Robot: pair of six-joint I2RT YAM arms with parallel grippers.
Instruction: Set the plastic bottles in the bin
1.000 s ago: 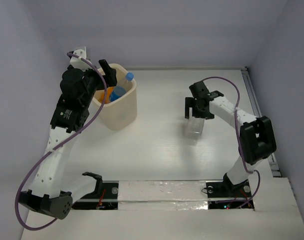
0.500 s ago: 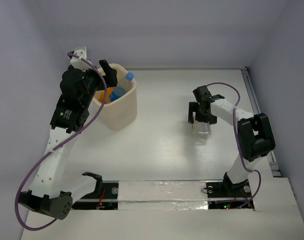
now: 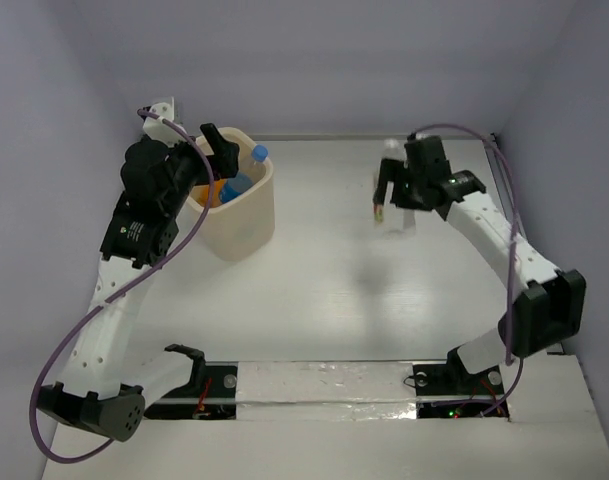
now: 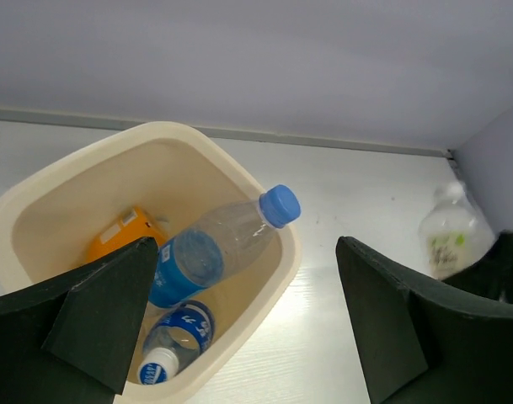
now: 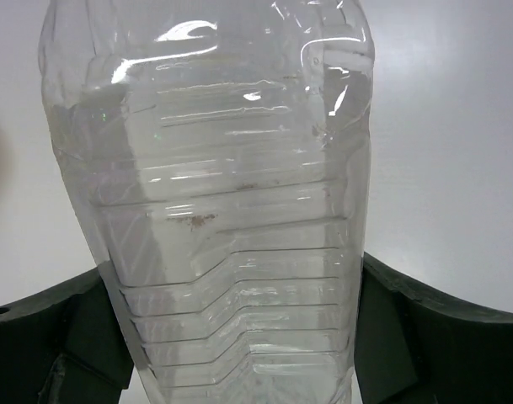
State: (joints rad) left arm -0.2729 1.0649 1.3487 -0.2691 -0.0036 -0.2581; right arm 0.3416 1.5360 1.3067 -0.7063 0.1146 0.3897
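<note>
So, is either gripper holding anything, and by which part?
The right gripper holds the large clear bottle across its ribbed body. The left gripper holds nothing.

The top view looks steeply down over the whole bench [image 3: 314,295] and bin [image 3: 246,235]. The left wrist view sits close above the bin; beyond the bin it catches the large bottle [image 4: 452,231] (which fills the right wrist view).

text: none legible | blue bottle labels [image 4: 189,261]: marks too blurred
</note>
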